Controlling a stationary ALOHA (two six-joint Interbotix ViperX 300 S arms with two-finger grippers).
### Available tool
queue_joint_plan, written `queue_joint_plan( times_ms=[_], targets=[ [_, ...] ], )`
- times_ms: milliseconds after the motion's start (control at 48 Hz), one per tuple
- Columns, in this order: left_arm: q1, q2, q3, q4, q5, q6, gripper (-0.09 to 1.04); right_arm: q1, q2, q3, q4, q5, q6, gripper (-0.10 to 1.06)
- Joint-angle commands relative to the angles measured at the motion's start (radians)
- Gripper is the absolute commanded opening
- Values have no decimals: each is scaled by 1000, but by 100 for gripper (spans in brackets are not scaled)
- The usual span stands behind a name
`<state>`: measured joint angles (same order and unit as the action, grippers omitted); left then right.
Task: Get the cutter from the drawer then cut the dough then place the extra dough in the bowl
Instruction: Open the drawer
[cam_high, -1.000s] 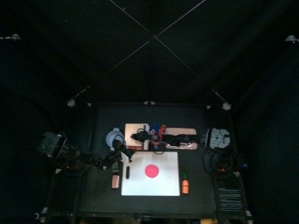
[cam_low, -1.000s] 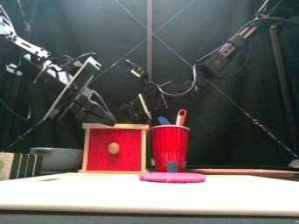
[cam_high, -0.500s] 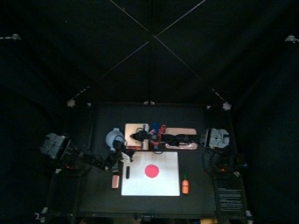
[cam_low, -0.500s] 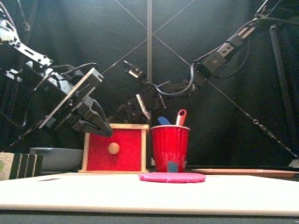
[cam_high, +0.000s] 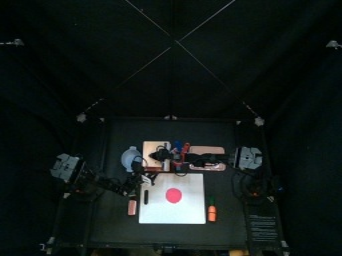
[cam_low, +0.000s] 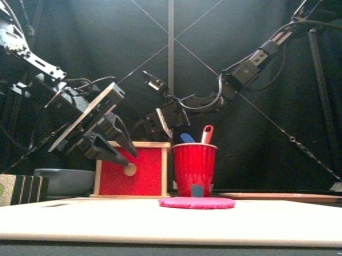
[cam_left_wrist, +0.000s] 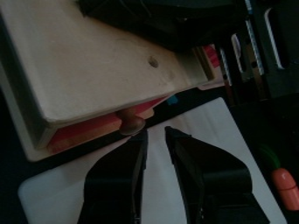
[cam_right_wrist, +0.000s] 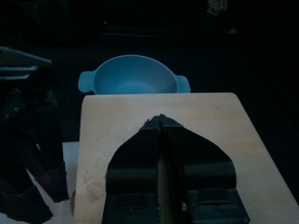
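Left gripper (cam_low: 123, 155): lower and further right than in the earlier frames, now directly before the drawer front.
Cutting board (cam_high: 160, 212): white, at the near middle of the table.
Dough (cam_low: 197, 202): flat red-pink disc lying on the board, whole.
Small things: a pinkish block off the board's left edge (cam_high: 132, 207), an orange toy at its right near corner (cam_high: 211, 213).
Left fingers: slightly apart, nothing between them, tips just beside the drawer knob (cam_left_wrist: 132, 123).
Wooden box (cam_left_wrist: 93, 70): behind the board, red drawer front (cam_low: 140, 172) facing near.
Red cup (cam_low: 195, 165): just right of the box, holding a blue knife (cam_low: 186, 138) and a red knife (cam_low: 206, 133).
Right gripper (cam_right_wrist: 160, 122): fingers closed together, empty, poised over the box's top.
Bowl (cam_low: 64, 180): blue-grey, left of the box, empty.
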<state>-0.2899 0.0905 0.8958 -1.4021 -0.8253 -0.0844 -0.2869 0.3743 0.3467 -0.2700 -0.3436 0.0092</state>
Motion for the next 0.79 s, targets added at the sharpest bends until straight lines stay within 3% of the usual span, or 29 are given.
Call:
queue_joint_plan(
  times_ms=[21, 229, 792],
  targets=[
    [2, -23, -20, -54, 29, -21, 79, 2, 0, 2, 0, 18, 0, 3],
    [41, -11, -21, -100, 86, -69, 82, 2, 0, 0, 0, 18, 0, 3],
    [132, 9, -66, -46, 87, -72, 80, 2, 0, -2, 0, 34, 0, 3]
  ],
)
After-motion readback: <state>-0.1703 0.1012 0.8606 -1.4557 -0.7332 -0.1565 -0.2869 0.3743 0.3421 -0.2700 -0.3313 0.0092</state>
